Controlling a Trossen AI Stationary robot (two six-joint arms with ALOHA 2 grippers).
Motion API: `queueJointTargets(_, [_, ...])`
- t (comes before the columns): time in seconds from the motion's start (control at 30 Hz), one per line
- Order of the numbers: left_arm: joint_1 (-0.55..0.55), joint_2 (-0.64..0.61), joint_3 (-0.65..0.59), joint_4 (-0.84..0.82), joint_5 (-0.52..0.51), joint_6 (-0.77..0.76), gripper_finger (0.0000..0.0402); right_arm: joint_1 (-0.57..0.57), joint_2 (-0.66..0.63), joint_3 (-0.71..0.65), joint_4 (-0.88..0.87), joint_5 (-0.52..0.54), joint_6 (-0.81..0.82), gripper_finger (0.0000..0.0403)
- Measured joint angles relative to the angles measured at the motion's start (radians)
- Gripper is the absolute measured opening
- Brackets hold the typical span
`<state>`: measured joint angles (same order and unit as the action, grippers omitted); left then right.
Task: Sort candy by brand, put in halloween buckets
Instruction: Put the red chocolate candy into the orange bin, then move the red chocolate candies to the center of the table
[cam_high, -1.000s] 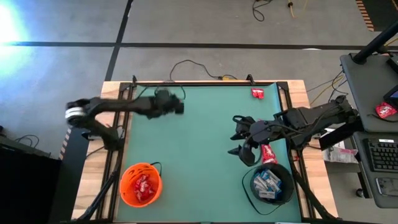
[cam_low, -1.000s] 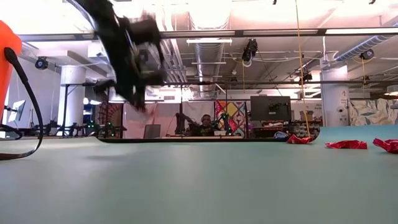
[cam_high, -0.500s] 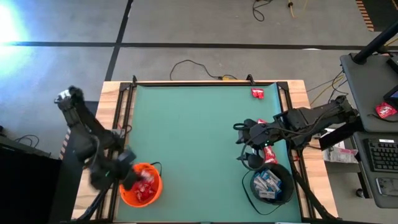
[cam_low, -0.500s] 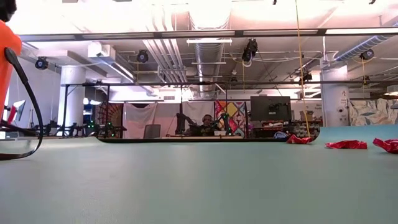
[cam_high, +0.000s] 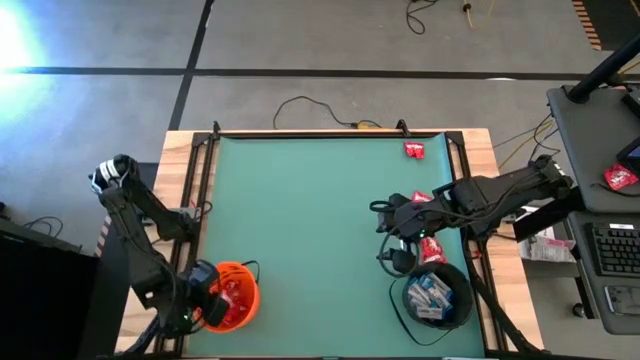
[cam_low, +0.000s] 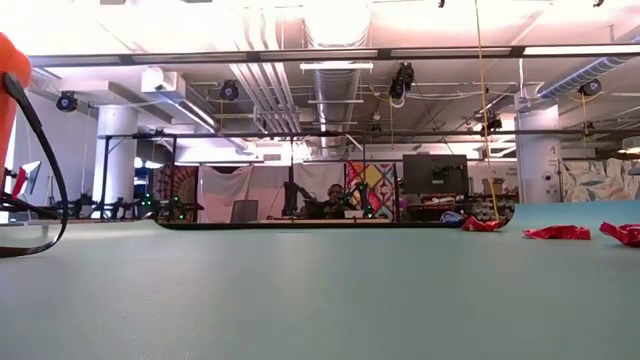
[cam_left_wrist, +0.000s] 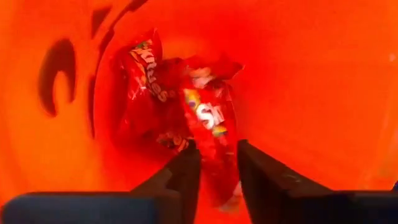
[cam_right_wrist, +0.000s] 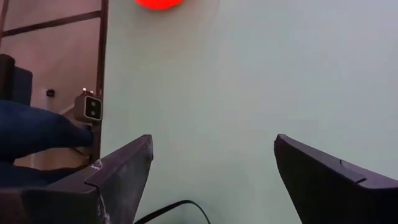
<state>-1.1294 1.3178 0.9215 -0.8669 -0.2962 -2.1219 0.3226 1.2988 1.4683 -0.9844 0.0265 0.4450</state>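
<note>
Red sweets heaped in my orange bucket, blue-and-white ones in my black bucket

The orange bucket (cam_high: 228, 297) stands at the near left corner of the green worktop (cam_high: 310, 220) and holds a pile of red-wrapped candy (cam_left_wrist: 199, 112); the black bucket (cam_high: 434, 296) at the near right holds blue-and-white wrapped candy (cam_high: 431, 293). One red candy (cam_high: 431, 249) lies on the worktop just beside the black bucket's rim, another red candy (cam_high: 414, 150) sits alone near the far right corner, and a third lies between them, partly under my right arm. My left pincer (cam_left_wrist: 217, 163) is down inside the orange bucket, fingers a narrow gap apart, right over the red wrappers, gripping nothing I can make out. My right pincer (cam_high: 388, 237) hovers over bare worktop near the black bucket, spread wide and empty
</note>
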Motion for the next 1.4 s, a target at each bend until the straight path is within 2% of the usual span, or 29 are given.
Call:
queueJointTargets(0.17, [0.001,-0.027,0.053,-0.031,0.056,0.132,0.0161,-0.007,0.037,0.009,-0.006,0.001,0.034,0.0329])
queueJointTargets(0.3, [0.014,-0.049,0.189,-0.214,0.066,0.245,0.0209,-0.014,0.041,0.031,-0.012,0.059,0.124,0.0329])
queueJointTargets(0.47, [0.099,-0.114,0.314,-0.448,-0.043,0.476,0.0219,-0.146,0.012,0.031,-0.165,0.181,0.315,0.0329])
queueJointTargets(0.6, [0.226,-0.225,0.287,-0.444,-0.185,0.736,0.021,-0.328,0.005,0.004,-0.315,0.187,0.418,0.0329])
queueJointTargets(0.67, [0.312,-0.284,0.239,-0.393,-0.205,0.887,0.0208,-0.416,0.008,-0.028,-0.371,0.175,0.383,0.0329])
queueJointTargets(0.77, [0.453,-0.366,0.135,-0.209,-0.209,1.135,0.0207,-0.545,0.012,-0.114,-0.41,0.127,0.344,0.0329])
queueJointTargets(0.87, [0.588,-0.423,0.02,0.037,-0.155,1.357,0.0207,-0.659,0.012,-0.238,-0.387,0.056,0.41,0.0326])
queueJointTargets(0.97, [0.724,-0.441,-0.09,0.275,-0.077,1.516,0.0207,-0.734,0.012,-0.359,-0.336,0.038,0.508,0.0321])
queueJointTargets(1.13, [0.939,-0.419,-0.239,0.554,0.044,1.638,0.0207,-0.779,0.012,-0.543,-0.144,0.036,0.665,0.0301])
queueJointTargets(1.27, [1.06,-0.393,-0.307,0.622,0.077,1.675,0.0207,-0.804,0.012,-0.661,0.022,0.076,0.765,0.0283])
queueJointTargets(1.4, [1.102,-0.374,-0.337,0.633,0.078,1.684,0.0207,-0.82,0.014,-0.746,0.111,0.097,0.857,0.0266])
